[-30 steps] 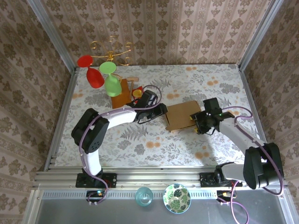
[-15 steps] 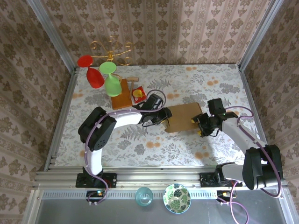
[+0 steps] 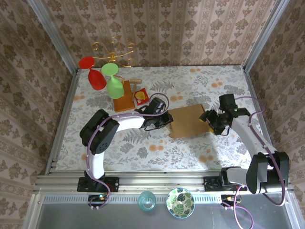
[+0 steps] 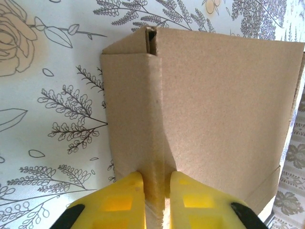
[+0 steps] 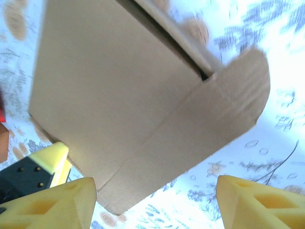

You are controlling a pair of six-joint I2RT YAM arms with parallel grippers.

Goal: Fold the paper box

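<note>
Left wrist, left pincer point(image 4: 155, 183) clamped on paper box point(image 4: 224, 105) edge, right pincer point(image 5: 155, 191) open

One plain brown corrugated cardboard box point(image 3: 188, 121). At eleven o'clock on the bench: two stemmed glasses, a red glass point(image 3: 96, 80) and a green glass point(image 3: 115, 87), one brown wooden block stand point(image 3: 125, 100), one gold wire rack point(image 3: 113, 51). At six o'clock: one clear bluish tumbler point(image 3: 147, 201), one green leaf-patterned bowl point(image 3: 180, 202). Two yellow-fingered tools: left tool point(image 3: 167, 121), right tool point(image 3: 209, 118).

walls point(image 3: 157, 33): beige damask wallpaper | table point(image 3: 214, 78): pale floral cloth | front rail point(image 3: 157, 183): aluminium
</note>
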